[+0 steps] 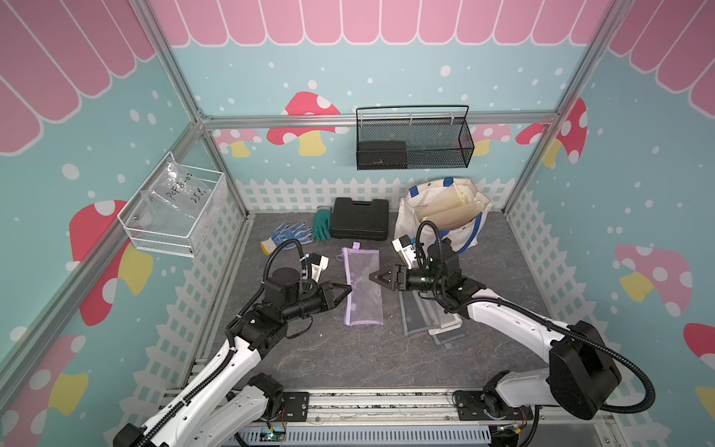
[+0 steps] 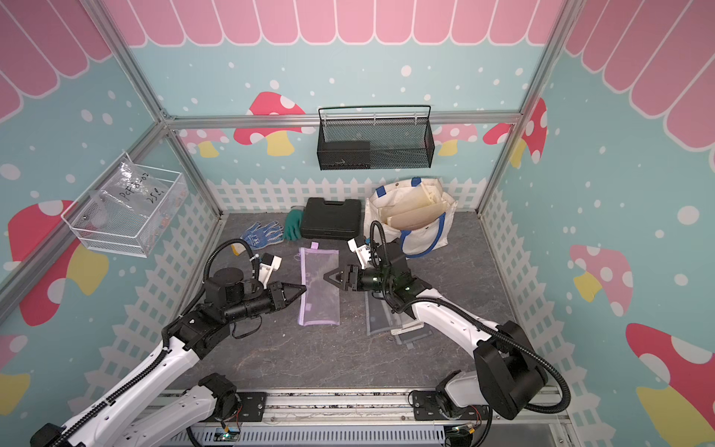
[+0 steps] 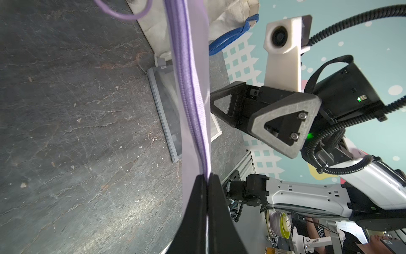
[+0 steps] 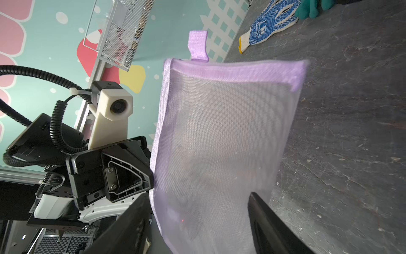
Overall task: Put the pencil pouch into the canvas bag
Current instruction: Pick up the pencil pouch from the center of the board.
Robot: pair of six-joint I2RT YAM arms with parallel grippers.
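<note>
The pencil pouch [image 1: 361, 286] [image 2: 319, 286] is a lilac mesh sleeve with a zipper, held lengthwise between my two grippers in mid-air. My left gripper [image 1: 348, 289] [image 3: 207, 178] is shut on its zipper edge [image 3: 191, 88]. My right gripper [image 1: 373, 276] [image 4: 197, 195] is open at the opposite long edge, and the mesh [image 4: 219, 143] hangs between its spread fingers without being pinched. The canvas bag [image 1: 445, 216] [image 2: 410, 216], cream with blue handles, stands open at the back right, just behind the right arm.
A black hard case [image 1: 360, 218] and two gloves [image 1: 288, 234] lie at the back. Grey mesh pouches [image 1: 429, 317] lie under the right arm. A black wire basket [image 1: 412, 139] hangs on the back wall and a white one [image 1: 174, 211] on the left wall.
</note>
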